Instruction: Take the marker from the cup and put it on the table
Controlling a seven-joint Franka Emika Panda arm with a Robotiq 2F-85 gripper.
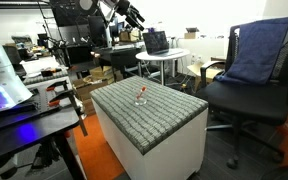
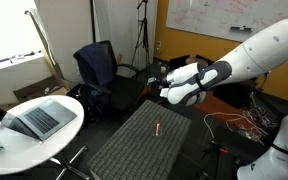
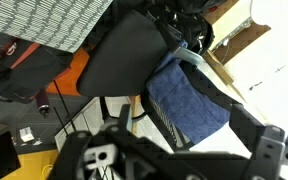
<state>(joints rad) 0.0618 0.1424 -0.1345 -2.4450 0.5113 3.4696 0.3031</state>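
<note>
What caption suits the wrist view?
A corner of the table at top left; office chair with blue cloth at centre.

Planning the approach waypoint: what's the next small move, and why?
Probably swing the end effector over the table toward the marker. In both exterior views it hangs high, well off the marker and cup, and the wrist view faces a chair, not the cup.

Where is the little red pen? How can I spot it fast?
Find the boxy white table with the grey woven top, next to the black office chair. Toward the middle of that top sits the marker, a tiny red-orange stick. It is the only bright red spot on the grey weave.
</note>
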